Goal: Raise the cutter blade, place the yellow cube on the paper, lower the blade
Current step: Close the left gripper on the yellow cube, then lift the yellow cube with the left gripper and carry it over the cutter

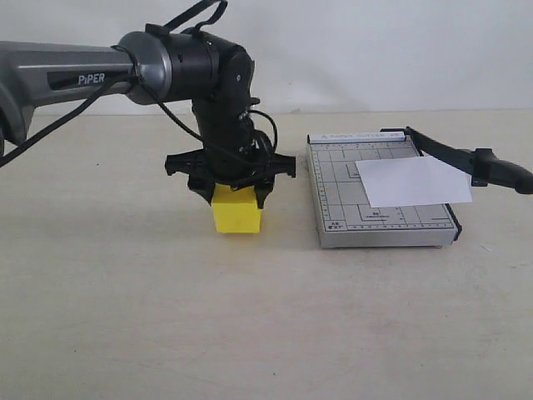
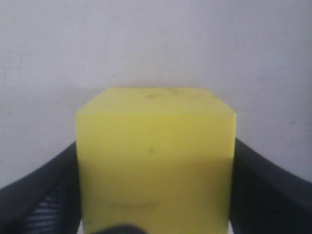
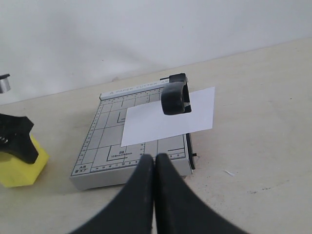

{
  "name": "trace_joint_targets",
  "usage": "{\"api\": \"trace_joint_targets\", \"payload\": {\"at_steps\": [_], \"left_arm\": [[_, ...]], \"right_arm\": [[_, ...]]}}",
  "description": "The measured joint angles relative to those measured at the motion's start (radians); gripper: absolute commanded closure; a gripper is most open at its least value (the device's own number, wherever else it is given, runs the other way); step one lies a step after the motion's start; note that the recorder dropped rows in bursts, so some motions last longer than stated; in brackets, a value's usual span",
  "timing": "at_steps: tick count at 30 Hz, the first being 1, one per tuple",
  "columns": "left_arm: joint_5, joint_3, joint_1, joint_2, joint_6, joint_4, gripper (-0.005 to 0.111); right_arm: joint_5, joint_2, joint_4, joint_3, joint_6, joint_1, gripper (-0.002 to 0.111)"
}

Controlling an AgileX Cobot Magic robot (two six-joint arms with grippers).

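Note:
The yellow cube (image 1: 237, 215) is just off the table left of the grey gridded cutter base (image 1: 341, 196). My left gripper (image 1: 236, 200) holds it from above, and both black fingers (image 2: 53, 195) press against the sides of the cube (image 2: 156, 146). The cutter blade (image 1: 454, 154) is raised, its thick handle (image 3: 175, 97) hanging over the paper (image 3: 168, 122). The paper (image 1: 412, 182) lies on the base's right part, one corner past the edge. My right gripper (image 3: 155, 161) is shut and empty, well away from the base (image 3: 105, 141), and is outside the exterior view.
The pale tabletop stretches around the cutter, with a white wall behind. The left arm (image 1: 92, 75) reaches in from the upper left, with cables looping over it.

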Motion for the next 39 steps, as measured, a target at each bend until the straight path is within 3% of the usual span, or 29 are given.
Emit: {"api": "trace_joint_targets", "payload": {"at_steps": [9,24,30,39], "left_arm": [[-0.075,-0.222,0.0,-0.014,0.191,-0.154,0.102],[-0.06,-0.451,-0.086,0.109,0.263,-0.164,0.102],[-0.183,-0.499,-0.086,0.12,0.275,-0.168,0.102],[-0.363,-0.5,-0.086,0.182,0.276,-0.322,0.102]], "right_arm": [[0.0,0.0,0.0,0.0,0.0,0.0,0.107],[0.0,0.0,0.0,0.0,0.0,0.0,0.107],[0.0,0.0,0.0,0.0,0.0,0.0,0.107],[0.0,0.0,0.0,0.0,0.0,0.0,0.107]]}}
